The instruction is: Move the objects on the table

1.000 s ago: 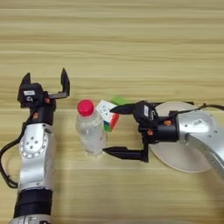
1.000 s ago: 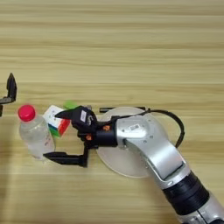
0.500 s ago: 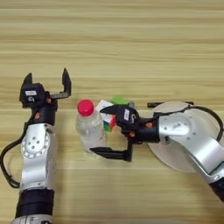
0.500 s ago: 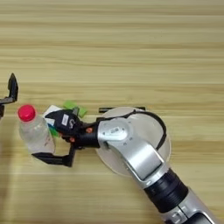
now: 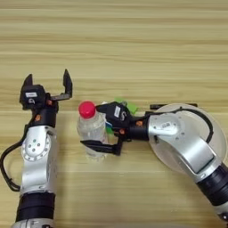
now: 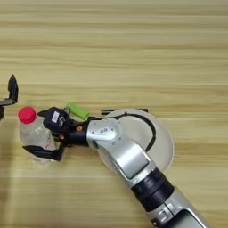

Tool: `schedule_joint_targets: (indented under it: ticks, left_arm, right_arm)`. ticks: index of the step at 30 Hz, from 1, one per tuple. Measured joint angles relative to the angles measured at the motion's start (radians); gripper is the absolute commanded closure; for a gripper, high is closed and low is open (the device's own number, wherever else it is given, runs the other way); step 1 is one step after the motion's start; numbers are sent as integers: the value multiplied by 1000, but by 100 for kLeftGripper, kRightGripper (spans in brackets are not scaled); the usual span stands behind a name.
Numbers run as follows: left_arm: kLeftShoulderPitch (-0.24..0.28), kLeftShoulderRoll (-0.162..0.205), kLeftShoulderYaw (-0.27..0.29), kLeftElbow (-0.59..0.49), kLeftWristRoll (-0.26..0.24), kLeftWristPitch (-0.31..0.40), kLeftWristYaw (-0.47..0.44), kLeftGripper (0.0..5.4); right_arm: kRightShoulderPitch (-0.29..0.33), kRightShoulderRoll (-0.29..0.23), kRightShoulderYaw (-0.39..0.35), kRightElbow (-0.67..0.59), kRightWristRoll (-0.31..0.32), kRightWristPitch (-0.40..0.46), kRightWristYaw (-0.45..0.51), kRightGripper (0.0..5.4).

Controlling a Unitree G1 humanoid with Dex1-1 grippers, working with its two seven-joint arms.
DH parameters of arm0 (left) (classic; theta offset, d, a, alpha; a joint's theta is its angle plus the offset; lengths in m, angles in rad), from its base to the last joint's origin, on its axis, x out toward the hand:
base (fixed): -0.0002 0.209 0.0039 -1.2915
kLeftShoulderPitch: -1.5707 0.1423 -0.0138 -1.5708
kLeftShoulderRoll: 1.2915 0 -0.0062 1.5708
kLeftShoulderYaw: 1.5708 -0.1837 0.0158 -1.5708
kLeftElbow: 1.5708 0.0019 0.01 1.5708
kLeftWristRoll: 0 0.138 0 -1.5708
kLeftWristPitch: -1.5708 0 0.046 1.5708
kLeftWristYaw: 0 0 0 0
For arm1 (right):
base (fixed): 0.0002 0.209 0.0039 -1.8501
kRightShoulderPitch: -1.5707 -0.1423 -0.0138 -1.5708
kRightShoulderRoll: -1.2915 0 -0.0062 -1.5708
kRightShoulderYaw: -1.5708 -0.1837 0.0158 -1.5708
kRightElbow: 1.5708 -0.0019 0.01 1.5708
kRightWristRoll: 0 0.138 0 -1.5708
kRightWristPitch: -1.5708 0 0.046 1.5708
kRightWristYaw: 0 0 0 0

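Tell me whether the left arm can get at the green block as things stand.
Probably not directly. The left gripper is open at the table's left, but the bottle and the right gripper around it lie between it and the green block; it would have to go round behind them.

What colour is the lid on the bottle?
Pink-red cap on the clear bottle, best in the left eye view.

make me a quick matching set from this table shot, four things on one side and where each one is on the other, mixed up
Things:
1. bottle
2. green block
3. black marker
4. left gripper

Places:
a. lying along the far rim of the white plate
b. between the right gripper's open fingers
c. open, left of the bottle
d. just behind the right gripper

Pairs: 1-b, 2-d, 3-a, 4-c
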Motion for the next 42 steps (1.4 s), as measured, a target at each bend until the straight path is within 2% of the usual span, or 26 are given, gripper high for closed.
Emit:
schedule_joint_targets:
  ticks: [9, 25, 31, 35, 42]
  left_arm:
    - [0, -1, 0, 0, 0, 0, 0, 0]
    - [0, -1, 1, 0, 0, -1, -1, 0]
    - [0, -1, 1, 1, 0, -2, -1, 0]
    - [0, -1, 1, 2, 0, -2, 0, 0]
    - [0, -2, 0, 5, 1, -3, 0, 0]
  right_arm:
    - [-2, 14, -1, 16, -8, -8, 0, 196]
    - [-2, 19, -20, 8, -6, 9, 1, 212]
    - [-5, 14, -76, -64, 39, 54, 2, 212]
    - [-21, -3, -150, -132, 96, 114, 2, 214]
    - [-46, -65, -295, -191, 161, 159, -2, 214]
